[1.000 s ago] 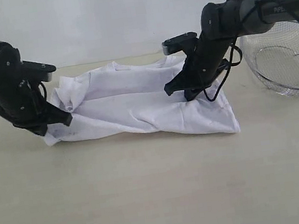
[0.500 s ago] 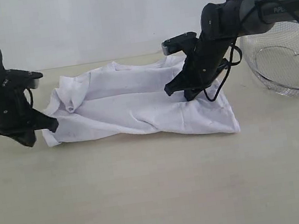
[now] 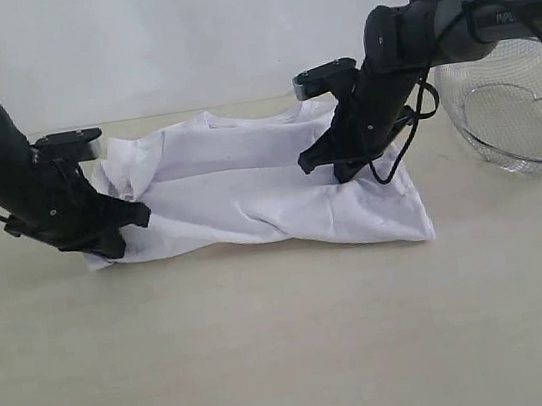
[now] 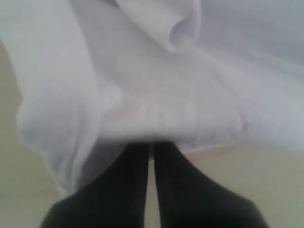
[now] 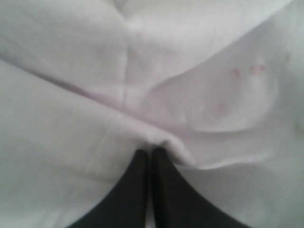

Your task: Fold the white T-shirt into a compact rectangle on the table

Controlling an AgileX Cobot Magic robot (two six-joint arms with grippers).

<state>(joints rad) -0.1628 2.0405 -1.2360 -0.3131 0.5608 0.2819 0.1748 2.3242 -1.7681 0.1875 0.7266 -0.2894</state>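
Exterior view: left end effector pressed together under white T-shirt edge; right end effector likewise, on fold.

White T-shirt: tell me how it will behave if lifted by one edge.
The white T-shirt lies in soft wrinkles and overlapping folds, so it will likely droop and sag, not hold shape. It looks thin, so probably light. Pushed along the table, it would probably bunch rather than slide whole.
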